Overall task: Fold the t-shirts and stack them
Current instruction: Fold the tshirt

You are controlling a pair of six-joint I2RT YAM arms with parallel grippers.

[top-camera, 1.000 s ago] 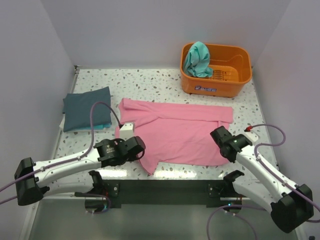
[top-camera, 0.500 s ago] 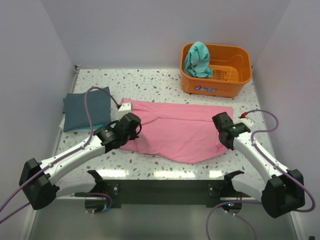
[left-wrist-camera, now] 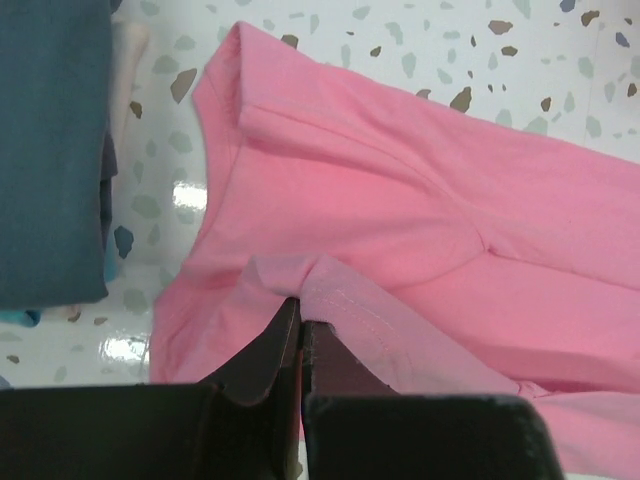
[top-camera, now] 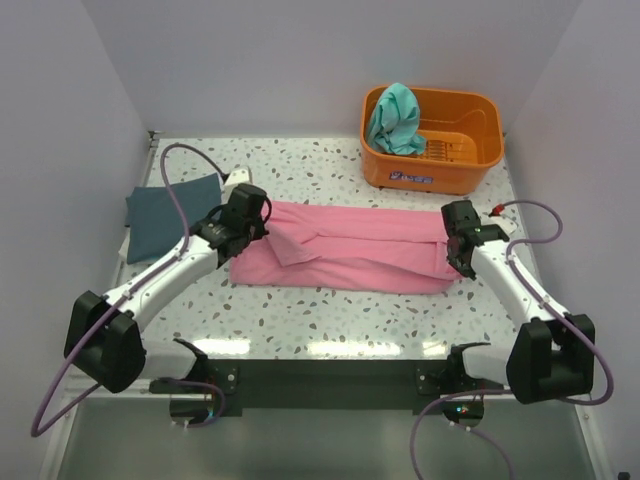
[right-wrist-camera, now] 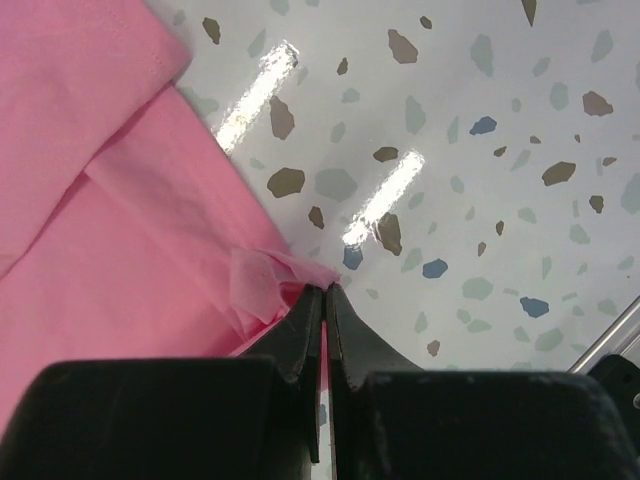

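Observation:
The pink t-shirt [top-camera: 350, 250] lies across the table's middle, its near half folded back over its far half. My left gripper [top-camera: 262, 222] is shut on its hem at the left end; in the left wrist view the hem [left-wrist-camera: 345, 305] bunches at my left gripper [left-wrist-camera: 301, 305]. My right gripper [top-camera: 462, 250] is shut on the shirt's right edge; the pinched fabric [right-wrist-camera: 262, 282] shows at my right gripper [right-wrist-camera: 326, 292]. The dark slate t-shirt [top-camera: 165, 215] lies folded at the left, also in the left wrist view [left-wrist-camera: 50, 150]. The teal t-shirt [top-camera: 395, 118] hangs over the basket's rim.
The orange plastic basket [top-camera: 470, 150] stands at the back right. Purple cables loop over both arms. A teal edge [left-wrist-camera: 15, 317] shows under the slate shirt. White walls close in the left, back and right of the speckled table [top-camera: 320, 310].
Both grippers have carried the pink shirt's near edge away from me and over the far half. The shirt is now a narrower band. The slate and teal shirts have not moved.

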